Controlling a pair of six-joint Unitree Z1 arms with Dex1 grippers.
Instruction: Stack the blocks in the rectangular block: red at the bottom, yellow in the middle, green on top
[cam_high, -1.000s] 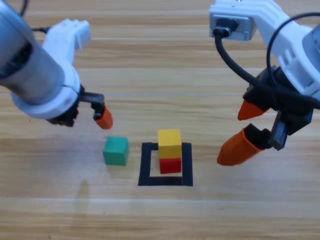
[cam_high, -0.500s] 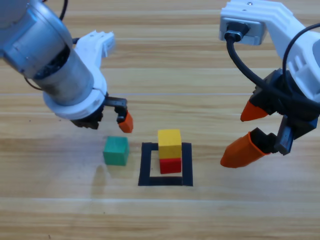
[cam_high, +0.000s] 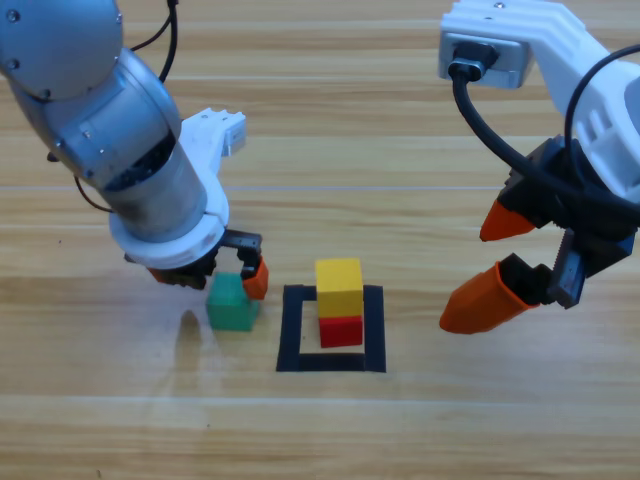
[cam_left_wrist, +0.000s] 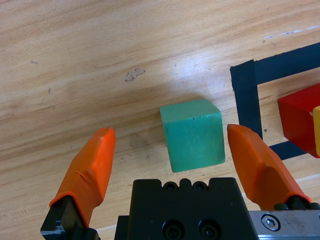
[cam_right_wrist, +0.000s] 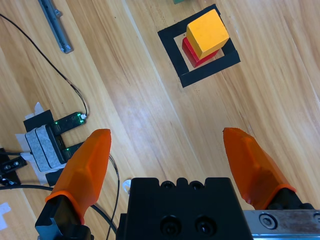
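Observation:
The teal-green cube (cam_high: 232, 308) (cam_left_wrist: 192, 134) lies on the wood just left of the black tape square (cam_high: 293, 330) (cam_left_wrist: 247, 95) (cam_right_wrist: 170, 57). My left gripper (cam_high: 228, 283) (cam_left_wrist: 170, 131) is lowered over it, open, with one orange jaw on each side; the cube sits nearer the right jaw and neither jaw touches it. Inside the square the yellow cube (cam_high: 339, 285) (cam_right_wrist: 207, 32) rests on the red cube (cam_high: 341, 331) (cam_left_wrist: 300, 125) (cam_right_wrist: 189, 50). My right gripper (cam_high: 462, 280) (cam_right_wrist: 166, 132) hangs open to the right of the square, holding nothing.
The right wrist view shows a small electronics board (cam_right_wrist: 55, 132) with green lights, thin black cables (cam_right_wrist: 50, 55) and a grey bar (cam_right_wrist: 52, 22) lying on the wood far from the square.
My left arm has come down and to the right, from up-left of the green cube to straddling it. The right arm has barely moved. The cubes stay put.

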